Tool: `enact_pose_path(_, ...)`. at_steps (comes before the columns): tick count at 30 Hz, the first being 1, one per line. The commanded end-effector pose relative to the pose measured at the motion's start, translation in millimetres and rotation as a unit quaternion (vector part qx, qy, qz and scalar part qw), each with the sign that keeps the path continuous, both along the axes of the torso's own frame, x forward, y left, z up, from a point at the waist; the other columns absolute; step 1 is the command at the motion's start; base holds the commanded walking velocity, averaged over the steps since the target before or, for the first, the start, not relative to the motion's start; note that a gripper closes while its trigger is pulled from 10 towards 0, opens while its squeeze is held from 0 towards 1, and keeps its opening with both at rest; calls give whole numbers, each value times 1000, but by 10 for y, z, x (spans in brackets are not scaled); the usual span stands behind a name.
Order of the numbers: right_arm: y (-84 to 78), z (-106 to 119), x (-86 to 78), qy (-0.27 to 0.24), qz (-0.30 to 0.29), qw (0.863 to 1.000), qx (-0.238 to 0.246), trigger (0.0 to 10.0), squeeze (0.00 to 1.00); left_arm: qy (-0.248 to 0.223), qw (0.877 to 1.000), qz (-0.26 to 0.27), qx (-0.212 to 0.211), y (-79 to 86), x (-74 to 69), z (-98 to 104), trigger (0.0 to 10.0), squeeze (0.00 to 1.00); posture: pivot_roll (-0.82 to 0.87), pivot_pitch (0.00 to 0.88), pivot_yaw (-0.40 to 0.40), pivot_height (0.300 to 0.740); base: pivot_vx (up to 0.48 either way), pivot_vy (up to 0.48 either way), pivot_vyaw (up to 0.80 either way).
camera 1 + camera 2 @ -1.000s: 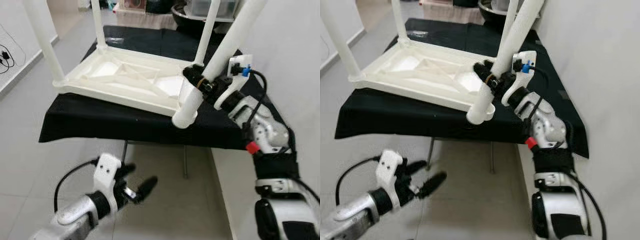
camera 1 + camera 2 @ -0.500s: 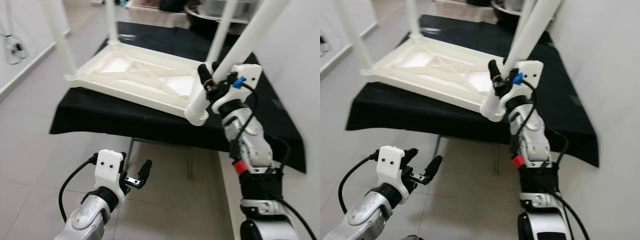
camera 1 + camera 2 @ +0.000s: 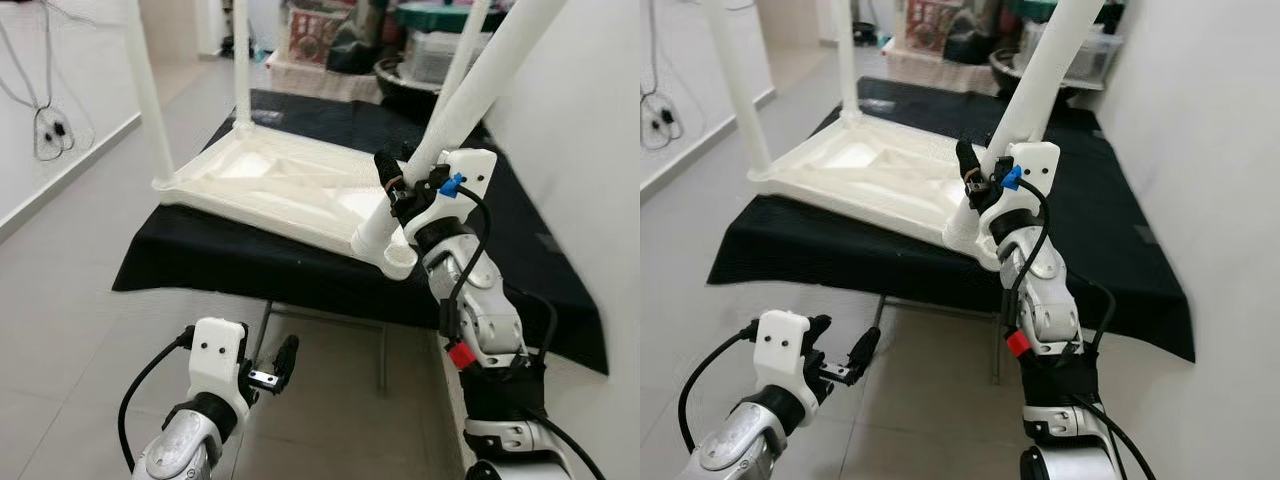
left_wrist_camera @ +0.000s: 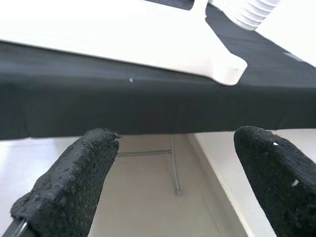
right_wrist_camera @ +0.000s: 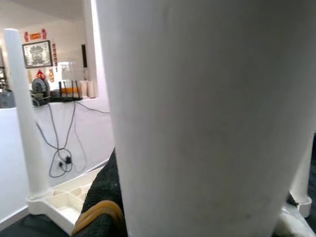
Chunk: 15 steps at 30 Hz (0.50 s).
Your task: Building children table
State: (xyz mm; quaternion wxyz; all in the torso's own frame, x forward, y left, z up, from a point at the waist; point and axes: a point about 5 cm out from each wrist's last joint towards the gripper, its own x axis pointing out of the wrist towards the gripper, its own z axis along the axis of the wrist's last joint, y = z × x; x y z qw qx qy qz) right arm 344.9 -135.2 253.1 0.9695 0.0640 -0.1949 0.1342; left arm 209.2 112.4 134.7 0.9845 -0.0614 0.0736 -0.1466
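A white plastic children's table (image 3: 270,185) lies upside down on a black-covered table (image 3: 200,265), with three legs standing up from its corners. My right gripper (image 3: 405,185) is shut on the fourth white leg (image 3: 480,80) just above its lower end. That leg leans, and its foot rests at the near right corner (image 3: 385,248). In the right wrist view the leg (image 5: 197,123) stands close, with one black finger (image 5: 101,207) beside it. My left gripper (image 3: 270,365) hangs low in front of the black table, open and holding nothing (image 4: 173,182).
A white wall (image 3: 580,150) runs close along the right side. Storage boxes and clutter (image 3: 440,50) stand behind the black table. Cables (image 3: 45,130) hang on the left wall. Tiled floor (image 3: 70,330) lies open to the left and in front.
The camera has tipped up and shifted. My left gripper has turned to face the black table's front edge. My right gripper keeps its hold on the leaning leg.
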Motion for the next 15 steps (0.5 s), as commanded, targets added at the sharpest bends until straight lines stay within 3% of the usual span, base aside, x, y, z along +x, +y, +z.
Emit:
enact_pose_path(1, 13, 14, -4, -5, -2, 1000, -1, 10000, 0, 8, 1000, -2, 5, -18, -9, -51, 10000, 0, 112, 37, -123, 740, 405, 0, 0)
enact_pose_path(15, 26, 21, -5, -5, -6, 1000, 3, 10000, 0, 11, 1000, -4, 5, -29, -1, -68, 10000, 0, 110, 52, -119, 740, 396, 0, 0)
